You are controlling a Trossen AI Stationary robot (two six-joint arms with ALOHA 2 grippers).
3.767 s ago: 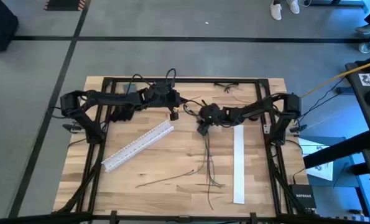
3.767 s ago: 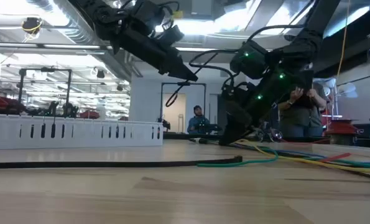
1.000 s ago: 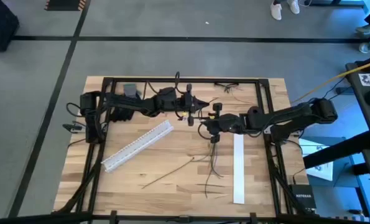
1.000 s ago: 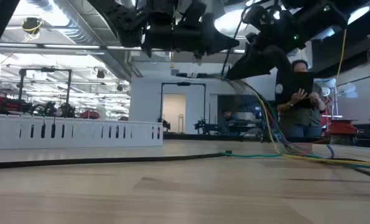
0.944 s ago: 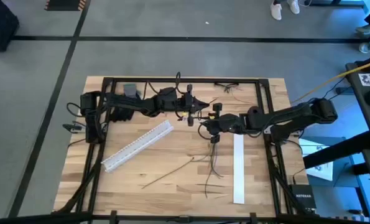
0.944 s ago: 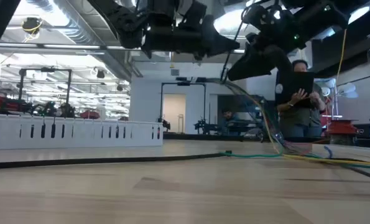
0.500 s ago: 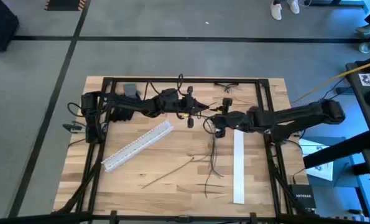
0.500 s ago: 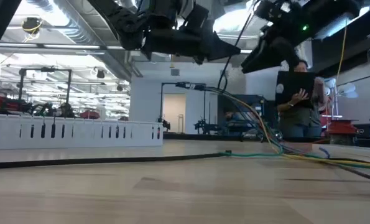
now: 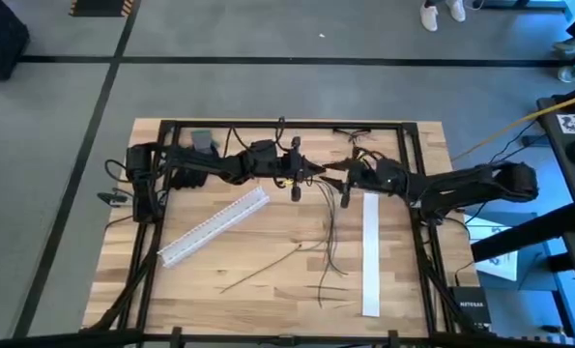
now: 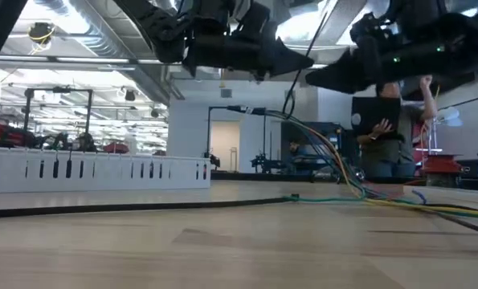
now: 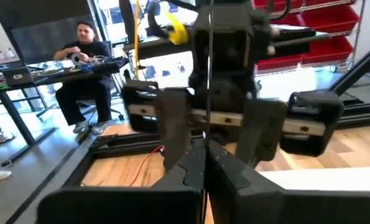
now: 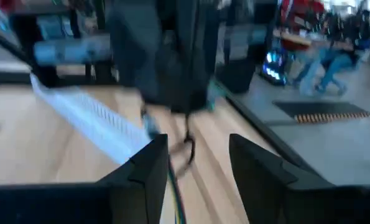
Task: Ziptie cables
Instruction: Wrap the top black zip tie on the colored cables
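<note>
Your wooden desk (image 9: pixel 268 309) carries two long white strips: one (image 9: pixel 215 227) slants across the left half, the other (image 9: pixel 371 253) lies straight, near to far, on the right. The cables (image 9: pixel 328 242) sit between them. Their loose ends spread over the near middle of the desk, and the bunch rises toward the far centre; in the low view you see coloured strands (image 10: pixel 343 172) arcing up off the wood.

Above the far centre your two arms meet nearly tip to tip, both raised off the desk. The left arm reaches in level from the left. Its left pincer (image 9: pixel 315 171) is pressed closed, and in its wrist view a thin zip tie runs straight up out of the seam between its fingers (image 11: pixel 188 171), so it grips that tie. The right arm stretches in low from the right. Its right pincer (image 9: pixel 335 180) sits just beside the left one, fingers (image 12: pixel 144 165) spread wide with nothing clamped between them.

Beyond the desk you have grey floor with dark tape lines, and a person holding a laptop (image 10: pixel 381 112) stands in the room behind.
</note>
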